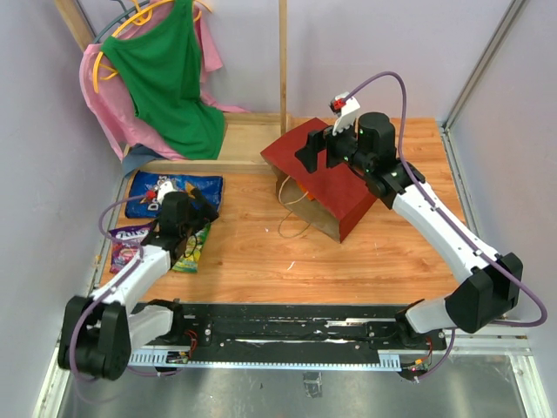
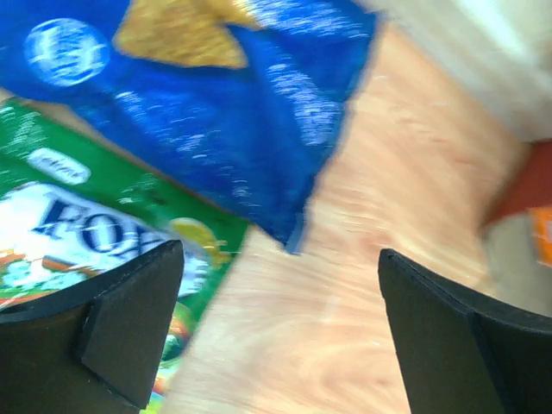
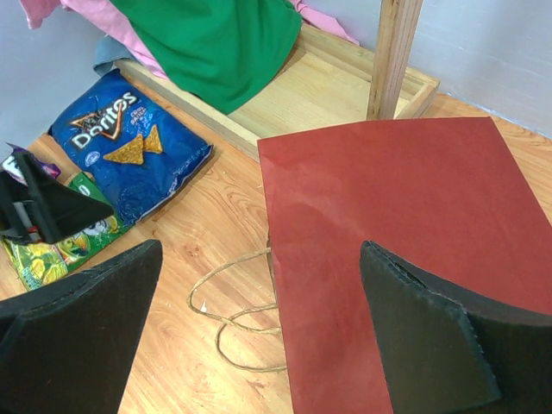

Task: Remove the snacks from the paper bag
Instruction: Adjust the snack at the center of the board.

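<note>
The dark red paper bag (image 1: 335, 187) lies on its side in the middle of the table, mouth and cord handles (image 3: 233, 310) facing left. My right gripper (image 1: 324, 150) hovers open and empty over the bag's upper face (image 3: 405, 233). On the left lie a blue Doritos bag (image 1: 144, 196), a purple packet (image 1: 129, 235) and a green packet (image 1: 191, 252). My left gripper (image 1: 198, 213) is open and empty low over the wood beside the green packet (image 2: 78, 216) and the Doritos bag's corner (image 2: 241, 121). The inside of the paper bag is hidden.
Green and pink clothes (image 1: 165, 78) hang at the back left over a wooden base frame (image 1: 248, 139) with an upright post (image 1: 283, 61). Walls close the table on the left, back and right.
</note>
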